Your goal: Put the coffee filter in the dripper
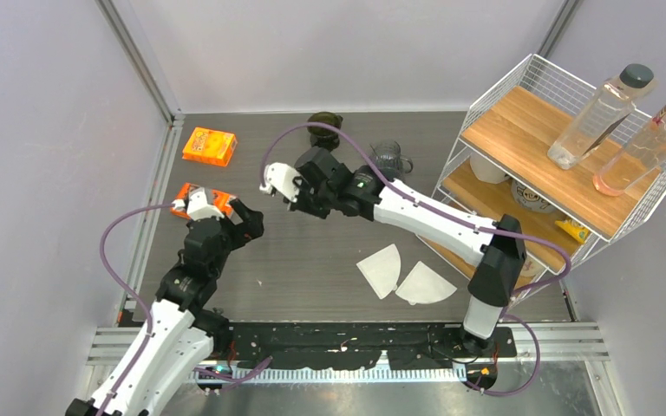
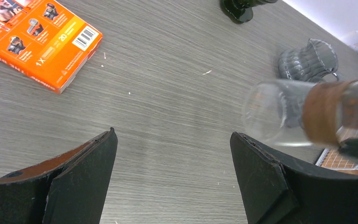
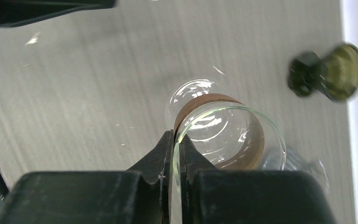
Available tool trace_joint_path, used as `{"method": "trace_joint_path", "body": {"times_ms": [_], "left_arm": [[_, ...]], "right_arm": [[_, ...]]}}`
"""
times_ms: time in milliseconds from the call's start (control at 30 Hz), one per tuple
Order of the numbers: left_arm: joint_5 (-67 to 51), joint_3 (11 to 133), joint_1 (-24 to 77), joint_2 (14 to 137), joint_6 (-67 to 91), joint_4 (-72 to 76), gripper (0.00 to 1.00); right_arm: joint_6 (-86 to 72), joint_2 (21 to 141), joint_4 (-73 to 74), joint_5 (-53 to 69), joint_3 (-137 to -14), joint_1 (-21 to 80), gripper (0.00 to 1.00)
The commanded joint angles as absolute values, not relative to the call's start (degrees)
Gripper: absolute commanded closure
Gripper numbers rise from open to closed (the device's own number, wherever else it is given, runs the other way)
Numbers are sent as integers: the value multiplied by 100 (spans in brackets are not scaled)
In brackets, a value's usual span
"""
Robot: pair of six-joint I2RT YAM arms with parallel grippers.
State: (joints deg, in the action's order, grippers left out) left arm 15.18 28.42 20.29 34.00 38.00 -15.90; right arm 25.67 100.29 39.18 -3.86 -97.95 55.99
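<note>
**Filters flat on the table, right grip on the glass**

Two white coffee filters (image 1: 381, 269) side by side on the table (image 1: 312, 260), lower centre-right of the top view, untouched. Up at top centre, well apart from them: grey ribbed mug (image 1: 390, 159), upright. Just left of it, right gripper (image 3: 177, 140) pinched tight on the rim of a glass carafe (image 3: 219, 135) with a brown collar. Left gripper (image 2: 172, 135) at centre left, fingers spread wide, holding nothing. Orange box (image 1: 209, 146) at upper left.
</note>
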Motion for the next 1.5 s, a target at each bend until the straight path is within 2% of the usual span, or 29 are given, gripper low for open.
{"method": "trace_joint_path", "body": {"times_ms": [0, 333, 933, 1200, 1267, 1467], "left_arm": [[1782, 2746, 2048, 3035, 3952, -1963, 1], [1865, 2596, 2047, 2743, 4107, -2323, 1], [2002, 2492, 2048, 2751, 3964, -2327, 1], [2080, 2447, 2048, 2779, 3912, -2318, 1], [2062, 2466, 2048, 2808, 3903, -2340, 1], [2030, 2483, 2048, 2774, 3877, -2353, 1]], "right_arm": [[3383, 9942, 3650, 724, -9788, 5675, 95], [3716, 10365, 3785, 1506, -9814, 5937, 94], [4132, 11132, 4147, 1537, -10095, 6063, 91], [4164, 11130, 4136, 1504, -10067, 6064, 79], [4139, 11136, 4137, 1506, -10101, 6064, 69], [4066, 10917, 4147, 1511, -10220, 6064, 53]]}}
